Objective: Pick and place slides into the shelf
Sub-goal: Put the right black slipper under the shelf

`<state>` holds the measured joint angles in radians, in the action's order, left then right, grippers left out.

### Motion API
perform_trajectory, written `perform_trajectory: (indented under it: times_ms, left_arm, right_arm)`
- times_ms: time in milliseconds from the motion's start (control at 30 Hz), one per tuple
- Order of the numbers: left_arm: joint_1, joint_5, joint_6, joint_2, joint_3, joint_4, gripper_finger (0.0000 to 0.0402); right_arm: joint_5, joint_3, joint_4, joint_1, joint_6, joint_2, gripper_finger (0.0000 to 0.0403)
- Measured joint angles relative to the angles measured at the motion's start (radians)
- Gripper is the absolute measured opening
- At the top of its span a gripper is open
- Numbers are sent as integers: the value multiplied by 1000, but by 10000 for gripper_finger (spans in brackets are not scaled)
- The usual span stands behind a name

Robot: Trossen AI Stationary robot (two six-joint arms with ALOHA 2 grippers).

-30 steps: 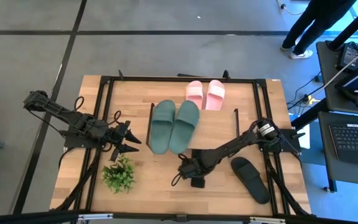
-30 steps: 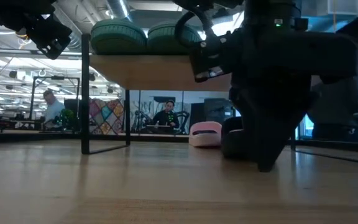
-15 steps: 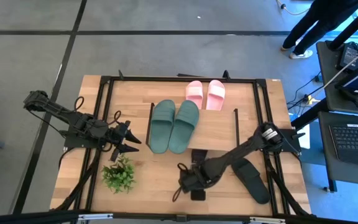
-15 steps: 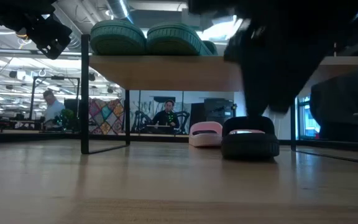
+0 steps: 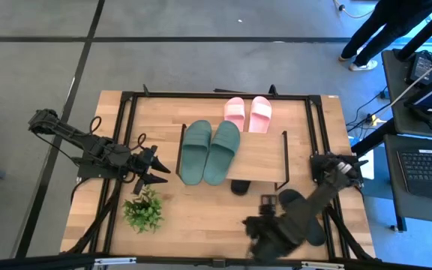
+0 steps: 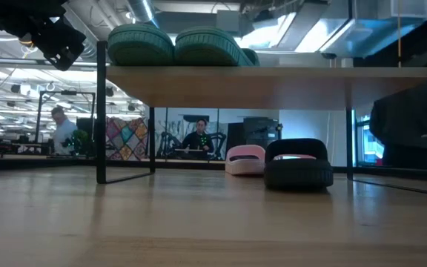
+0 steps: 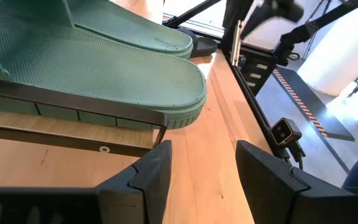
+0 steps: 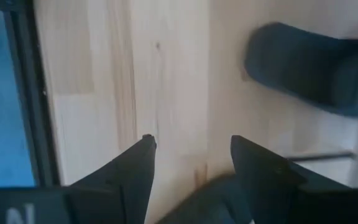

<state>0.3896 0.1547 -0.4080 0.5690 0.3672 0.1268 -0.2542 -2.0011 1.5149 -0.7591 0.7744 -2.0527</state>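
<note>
The shelf (image 5: 261,157) stands mid-table with the pair of green slides (image 5: 208,150) lying on its top board (image 6: 273,87). One black slide (image 6: 297,165) rests on the table under the shelf, its end peeking out at the near side (image 5: 240,186). The second black slide (image 5: 310,217) lies on the table to the right, partly under my right arm. The pink slides (image 5: 247,114) lie beyond the shelf. My right gripper (image 5: 265,238) hovers open near the table's near edge, touching nothing (image 8: 191,146). My left gripper (image 5: 156,166) waits open left of the shelf, facing the green slides (image 7: 104,68).
A small potted plant (image 5: 142,210) stands near my left gripper, toward the near edge. A black metal frame (image 5: 126,135) runs around the tabletop. Bare wood lies between the plant and my right gripper. People sit in the room beyond (image 6: 199,139).
My right gripper has drawn back from the shelf's near side toward the table's near edge and to the right, rising out of the low view. The black slide it had at the shelf now rests on the table under the top board. My left arm has kept still.
</note>
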Motion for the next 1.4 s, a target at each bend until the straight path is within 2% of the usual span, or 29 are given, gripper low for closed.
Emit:
perform_trajectory:
  times_ms: [100, 267, 400, 500, 633, 767, 867, 967, 1200, 1400]
  left_arm:
    - [0, 0, 7, 0, 0, -1, 170]
    - [0, 3, 60, 0, 0, -4, 170]
    - [0, 14, 61, 0, 0, -6, 170]
    - [0, 13, 54, 0, 0, -6, 170]
    - [0, 13, 51, 0, 0, -6, 170]
    - [0, 12, 49, 0, 0, -6, 170]
    - [0, 12, 45, 0, 0, -6, 170]
    - [0, 11, 45, 0, 0, -6, 170]
    - [0, 11, 44, 0, 0, -6, 170]
    - [0, 12, 43, 0, 0, -6, 170]
  right_arm:
    - [-63, 47, 42, -73, 94, 64, 212]
    - [-67, 198, 55, -166, 137, 158, 212]
    - [-63, 344, 53, -227, 192, 181, 212]
    - [-10, 437, 32, -255, 212, 183, 212]
    - [71, 553, 0, -279, 155, 183, 212]
    - [122, 644, -107, -298, 137, 183, 212]
    - [151, 693, -218, -309, 92, 183, 212]
    - [148, 736, -247, -313, 88, 184, 212]
    - [147, 848, -239, -312, 113, 184, 212]
    - [103, 825, -177, -311, 114, 183, 212]
